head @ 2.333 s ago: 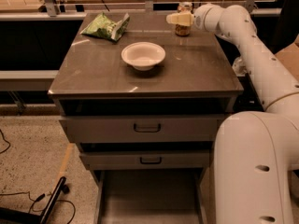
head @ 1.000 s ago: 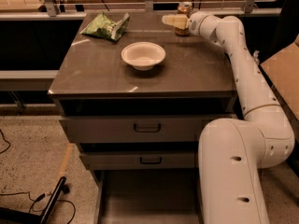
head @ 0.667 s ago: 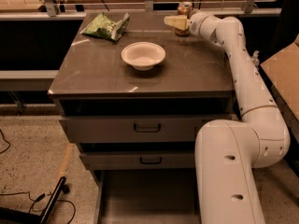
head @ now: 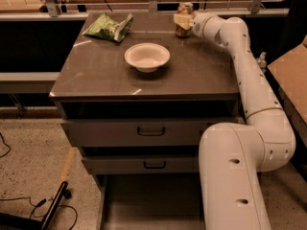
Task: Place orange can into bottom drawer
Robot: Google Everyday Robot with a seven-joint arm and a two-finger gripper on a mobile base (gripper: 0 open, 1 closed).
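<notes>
The orange can (head: 184,7) stands upright at the back right of the grey cabinet's top (head: 120,75). My gripper (head: 183,20) reaches in from the right and is closing on the can's middle, with the can's base at or just above the surface. The bottom drawer (head: 153,202) is pulled open below, a flat grey tray near the floor, with nothing in the part I can see. My white arm (head: 249,95) runs down the cabinet's right side and hides the drawer's right edge.
A white bowl (head: 147,56) sits mid-top. A green chip bag (head: 109,27) lies at the back left. Two upper drawers with black handles (head: 151,131) are closed. A rail (head: 144,14) runs behind the cabinet. A black pole and cables (head: 53,210) lie on the floor at left.
My arm has swung its elbow down and forward beside the cabinet. The gripper has stayed at the can at the back right, shifting only slightly.
</notes>
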